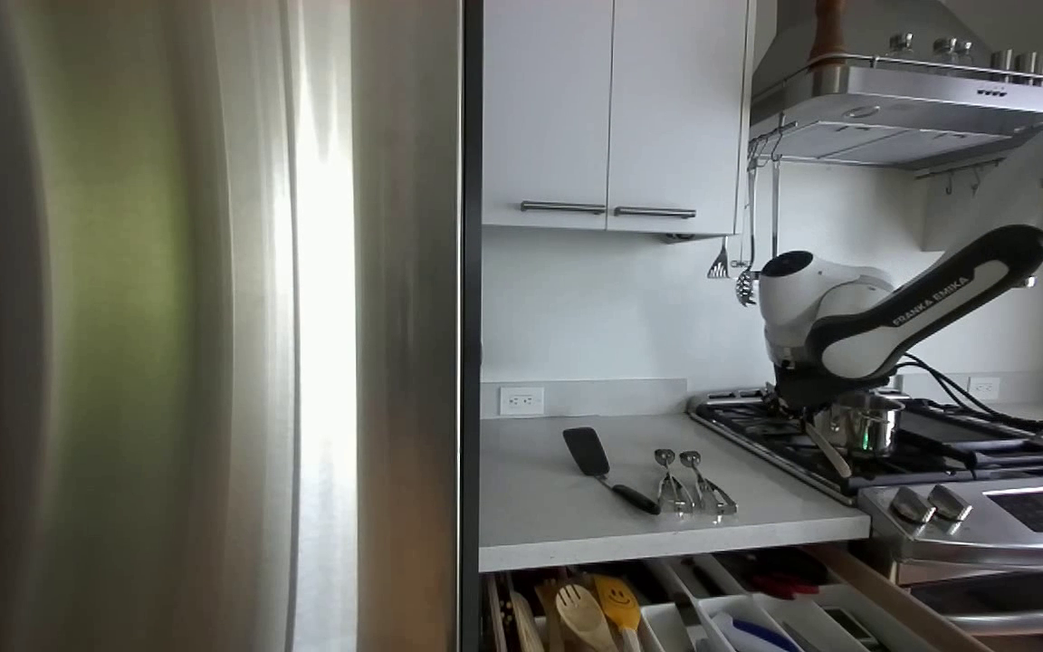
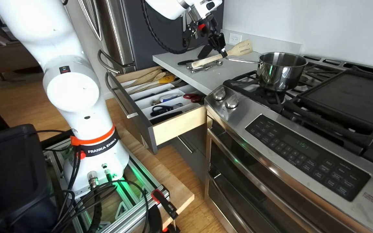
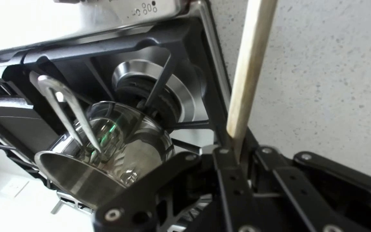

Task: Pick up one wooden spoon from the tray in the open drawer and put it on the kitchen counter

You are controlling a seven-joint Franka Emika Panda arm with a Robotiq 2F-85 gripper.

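Observation:
My gripper [image 2: 224, 54] is shut on the handle of a pale wooden spoon [image 2: 240, 48], whose broad end points toward the backsplash. The handle shows between the fingers [image 3: 242, 151] in the wrist view [image 3: 251, 67]; its broad end is out of that view. In an exterior view the gripper [image 1: 807, 412] is beside the stove's near left burner, with part of the spoon [image 1: 827, 448] sticking out below. It is held above the edge between the white kitchen counter [image 1: 531, 507] and the stove. The drawer [image 2: 180, 126] is open; its white tray [image 1: 666, 625] holds other wooden utensils [image 2: 147, 77].
A steel pot [image 2: 280, 72] stands on the black gas stove [image 1: 956, 453] close beside the gripper, its handle toward the spoon. A black spatula [image 1: 587, 451] and two metal scoops [image 1: 674, 489] lie on the counter. A fridge [image 1: 214, 326] and range hood [image 1: 920, 100] flank the area.

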